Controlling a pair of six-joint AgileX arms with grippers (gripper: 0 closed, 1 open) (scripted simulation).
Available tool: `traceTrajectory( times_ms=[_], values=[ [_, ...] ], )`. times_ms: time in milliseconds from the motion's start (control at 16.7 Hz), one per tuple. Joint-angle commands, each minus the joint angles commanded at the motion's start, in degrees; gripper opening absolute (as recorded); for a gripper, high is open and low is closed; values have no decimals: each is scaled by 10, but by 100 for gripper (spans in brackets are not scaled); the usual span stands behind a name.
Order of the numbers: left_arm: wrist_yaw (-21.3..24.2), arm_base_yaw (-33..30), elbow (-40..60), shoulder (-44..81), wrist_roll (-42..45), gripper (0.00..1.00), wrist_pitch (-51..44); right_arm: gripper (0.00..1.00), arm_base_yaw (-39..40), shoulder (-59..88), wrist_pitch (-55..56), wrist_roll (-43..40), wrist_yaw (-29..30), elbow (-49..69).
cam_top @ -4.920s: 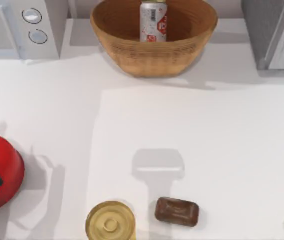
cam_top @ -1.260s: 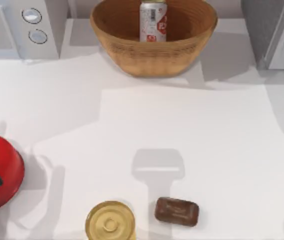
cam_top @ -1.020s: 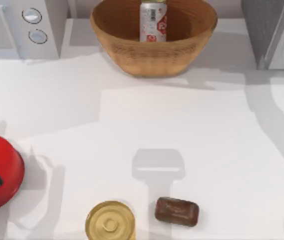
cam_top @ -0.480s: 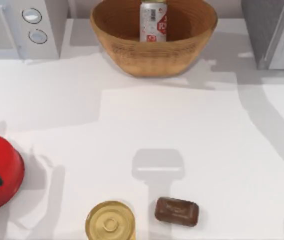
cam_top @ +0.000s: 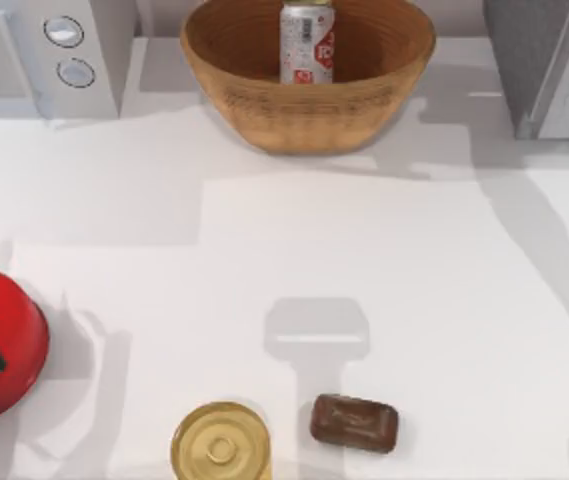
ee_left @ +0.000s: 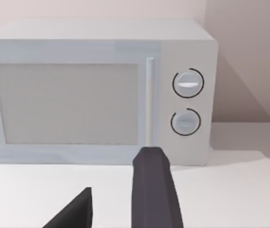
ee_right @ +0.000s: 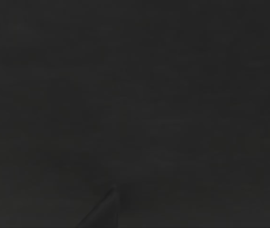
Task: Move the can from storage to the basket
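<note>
The can (cam_top: pixel 307 41), slim and silver with red marks, stands upright inside the basket (cam_top: pixel 264 95), a wide tan wicker bowl at the back middle of the table. Nothing touches the can. In the left wrist view my left gripper (ee_left: pixel 113 211) is open with nothing between its dark fingers (ee_left: pixel 153 190), and it faces the front of a microwave (ee_left: pixel 97 90). The right wrist view is dark.
The white microwave (cam_top: pixel 44 55) stands at the back left and a grey cabinet (cam_top: pixel 549 65) at the back right. A red round object (cam_top: pixel 4 360) sits at the left edge. A gold round-lidded tin (cam_top: pixel 221 443) and a brown bar (cam_top: pixel 354 423) lie near the front.
Shadows on the right side of the table have shifted. The can, the basket and the other objects have not moved.
</note>
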Motion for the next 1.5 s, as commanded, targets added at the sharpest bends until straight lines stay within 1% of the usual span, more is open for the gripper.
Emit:
traceTrajectory(
  times_ms=[240, 480, 720, 1260, 1500],
  values=[
    [0, 0, 0, 0, 0, 100, 0, 100, 2, -30, 5, -1, 0, -26],
    [0, 0, 0, 0, 0, 100, 0, 100, -19, -114, 33, -1, -19, -134],
    [0, 0, 0, 0, 0, 100, 0, 100, -51, -247, 71, -1, -55, -319],
    [0, 0, 0, 0, 0, 100, 0, 100, -138, -614, 169, -2, -161, -806],
    [0, 0, 0, 0, 0, 100, 0, 100, -170, -744, 205, -2, -197, -970]
  ],
)
